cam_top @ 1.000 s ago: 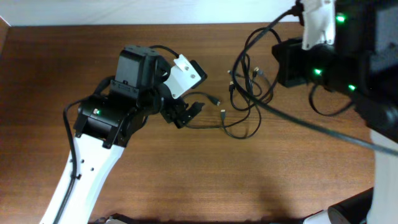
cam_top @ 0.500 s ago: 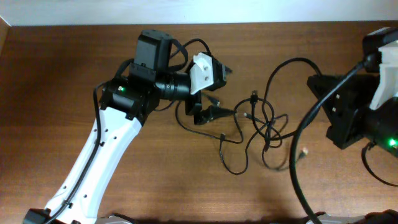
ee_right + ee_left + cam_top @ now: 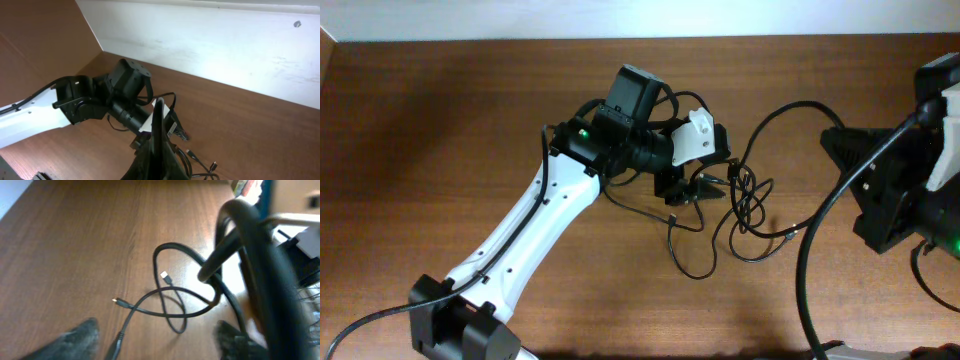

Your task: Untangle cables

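Observation:
Several thin black cables (image 3: 745,212) hang from my right gripper in a loose tangle of loops right of the table's middle. In the left wrist view the loops (image 3: 172,300) lie ahead, with small metal plug tips pointing left. My left gripper (image 3: 696,189) is well above the table at the tangle's left edge. It is open (image 3: 155,342), with one cable's plug end lying between its fingers. My right gripper (image 3: 157,150) is high above the table, its fingers pressed together, and a black cable is held between them. The tangle also shows below it in the right wrist view (image 3: 200,162).
The right arm's black body (image 3: 895,190) fills the right edge. A thick black robot cable (image 3: 805,255) arcs over the table beside the tangle and shows close in the left wrist view (image 3: 250,255). A white wall (image 3: 225,45) runs along the far table edge.
My left arm has swung right and reached out to the tangle's left edge. The right arm pulled back to the right edge. The tangle has shifted and spread.

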You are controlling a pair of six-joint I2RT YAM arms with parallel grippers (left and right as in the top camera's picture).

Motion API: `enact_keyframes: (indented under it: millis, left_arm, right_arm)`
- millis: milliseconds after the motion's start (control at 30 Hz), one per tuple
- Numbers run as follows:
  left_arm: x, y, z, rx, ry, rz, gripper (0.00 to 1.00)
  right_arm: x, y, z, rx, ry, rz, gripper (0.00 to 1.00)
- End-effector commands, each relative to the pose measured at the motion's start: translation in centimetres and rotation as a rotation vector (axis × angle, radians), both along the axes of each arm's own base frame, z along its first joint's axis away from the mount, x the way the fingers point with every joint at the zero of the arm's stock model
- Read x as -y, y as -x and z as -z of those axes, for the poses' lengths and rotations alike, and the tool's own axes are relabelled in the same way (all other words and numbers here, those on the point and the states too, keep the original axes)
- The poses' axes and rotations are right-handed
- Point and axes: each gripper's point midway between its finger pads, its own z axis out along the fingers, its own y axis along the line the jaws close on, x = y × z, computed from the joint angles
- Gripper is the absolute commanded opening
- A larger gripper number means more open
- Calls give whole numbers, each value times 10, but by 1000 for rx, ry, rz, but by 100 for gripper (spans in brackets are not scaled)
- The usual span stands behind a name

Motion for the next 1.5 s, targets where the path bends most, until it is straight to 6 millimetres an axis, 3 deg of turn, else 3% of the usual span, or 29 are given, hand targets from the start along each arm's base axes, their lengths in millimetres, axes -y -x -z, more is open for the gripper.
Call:
enact_keyframes:
  millis: [0,33,100,167,300,367,467,533,567,600,733,833,1033,1100,1200,1267,1333,1433,1467]
  left_arm:
    - [-2,-9,4,40,-31,-30,22]
    - [-7,-19,10,66,-73,-75,0]
    - [-30,-47,21,97,-187,-245,0]
    - [-79,-76,22,140,-303,-440,0]
    - [-184,-97,-3,125,-342,-698,0]
    - [-239,-100,-15,112,-347,-835,0]
    - [-369,-94,-43,40,-270,-1267,0]
    - [-437,-82,-52,-61,-147,-1532,0]
    - [-463,-72,-54,-127,-61,-1626,0]
    - [-476,-65,-57,-152,2,-1648,0]
    - [-483,-59,-67,-155,105,-1616,0]
    - [-466,-66,-68,-159,104,-1568,0]
    - [-344,-86,-73,-203,139,-1201,0]
    - [-307,-88,-70,-194,102,-1118,0]
    - [-277,-85,-69,-168,73,-1021,0]
    - [-270,-84,-69,-168,72,-1004,0]
    - [-269,-83,-68,-175,70,-1002,0]
    - [-269,-82,-67,-183,67,-1001,0]
    - [-267,-79,-64,-204,59,-1000,0]
  right_arm:
    - [-1,6,-2,10,2,-22,4]
    - [-1,6,-2,11,2,-21,4]
    - [4,3,-1,16,15,13,4]
    - [33,-12,0,41,83,189,4]
    - [94,-27,-3,69,164,549,4]
    - [111,-25,-6,84,175,651,4]
    - [142,-15,-15,121,183,826,4]
    - [157,-4,-21,146,167,900,4]
    - [166,5,-25,162,151,944,4]
    - [170,12,-27,175,136,959,4]
    - [184,31,-34,209,96,1020,4]
    - [179,30,-33,203,84,987,4]
    - [152,-12,-17,124,134,905,4]
    - [156,-23,-15,121,192,953,4]
    - [172,-35,-18,133,241,1076,4]
    - [186,-55,-10,93,267,1121,4]
    - [199,-105,25,-51,267,1003,4]
    - [255,-150,99,-320,141,935,4]
    - [293,-160,134,-429,49,935,4]
